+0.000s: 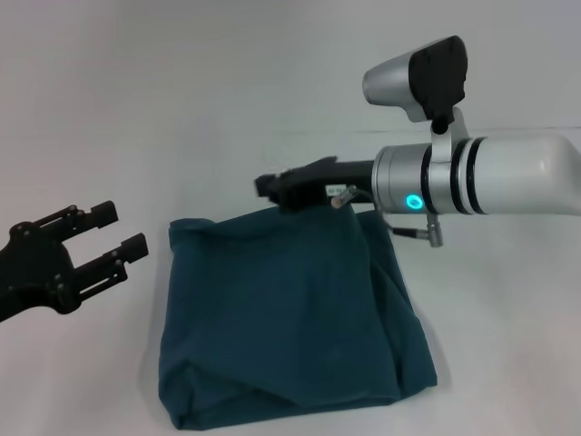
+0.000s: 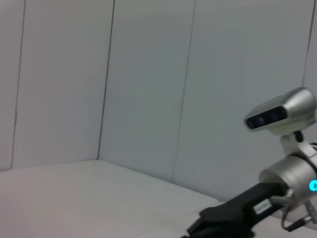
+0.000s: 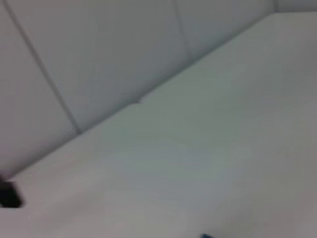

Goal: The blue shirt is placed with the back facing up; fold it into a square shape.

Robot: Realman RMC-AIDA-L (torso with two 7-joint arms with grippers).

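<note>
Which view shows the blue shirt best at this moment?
The head view: the blue shirt lies whole on the white table, folded into a rough square. The left wrist view shows none of it, only the right gripper. The right wrist view catches at most a tiny dark sliver.

Nothing here can be read. The right gripper (image 1: 272, 186) carries a small white label (image 1: 333, 191), its print too small to make out; the same label (image 2: 262, 208) shows in the left wrist view, equally illegible.

The blue shirt (image 1: 290, 318), dark teal, lies folded into a rumpled, roughly square bundle on the white surface.
</note>
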